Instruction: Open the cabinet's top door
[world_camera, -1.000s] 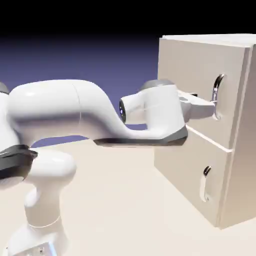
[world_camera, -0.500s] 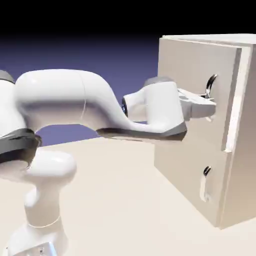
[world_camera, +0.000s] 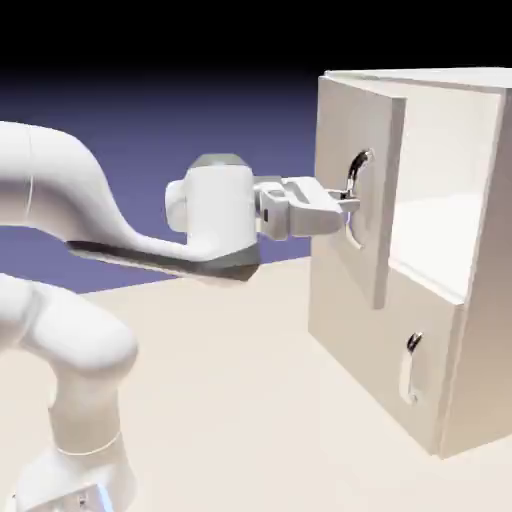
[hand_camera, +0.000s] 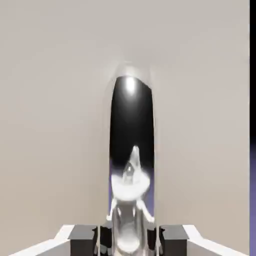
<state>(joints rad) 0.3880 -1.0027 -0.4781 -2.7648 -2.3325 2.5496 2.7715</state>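
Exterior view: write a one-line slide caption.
Gripper shut on the silver handle, top door swung partly open.

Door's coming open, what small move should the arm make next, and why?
Probably keep the grip and pull a little further along the door's arc. The two-finger gripper is shut on the curved silver handle, and the nearly square beige top door stands only partly swung out, showing the boxy beige-white cabinet's white interior.

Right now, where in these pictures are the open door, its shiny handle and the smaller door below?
top door (world_camera: 350, 130), exterior view: upper part of its beige front.
handle (hand_camera: 131, 130), hand view: dark mirrored middle of the bar.
lower door (world_camera: 380, 350), exterior view: flat front, left of its small handle.
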